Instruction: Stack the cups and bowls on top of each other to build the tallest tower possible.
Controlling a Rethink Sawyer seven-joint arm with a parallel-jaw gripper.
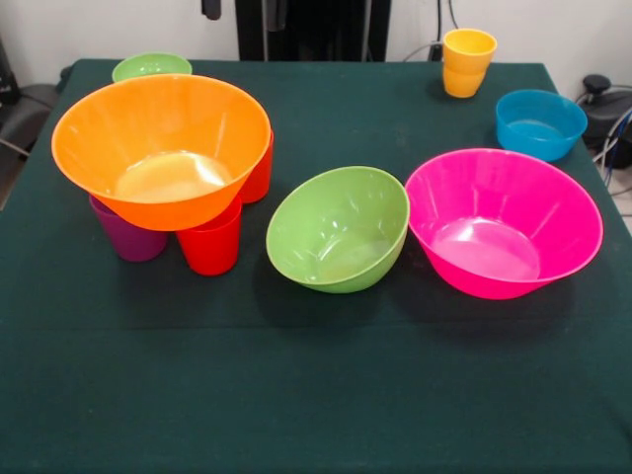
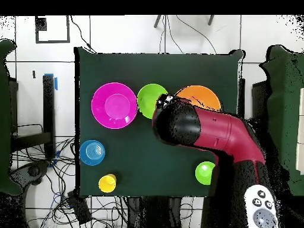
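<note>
A large orange bowl (image 1: 161, 148) rests upright on three cups: a purple one (image 1: 128, 240), a red one (image 1: 210, 245) and a red-orange one (image 1: 261, 170) behind. A medium green bowl (image 1: 339, 229) lies tilted at the table's middle, next to the large pink bowl (image 1: 504, 222). A small blue bowl (image 1: 539, 123) and a small green bowl (image 1: 151, 66) stand apart. A yellow cup (image 1: 468, 47) sits in an orange piece (image 1: 462, 83) of like width. In the overhead view my arm (image 2: 202, 132) reaches over the gap between the green bowl (image 2: 152, 100) and the orange bowl (image 2: 199, 95); the gripper is hidden under it.
The pedestal (image 1: 311, 30) stands at the table's far edge. Cables (image 2: 41, 160) lie on the floor beside the table. The dark green cloth (image 1: 316, 395) covers the whole table top.
</note>
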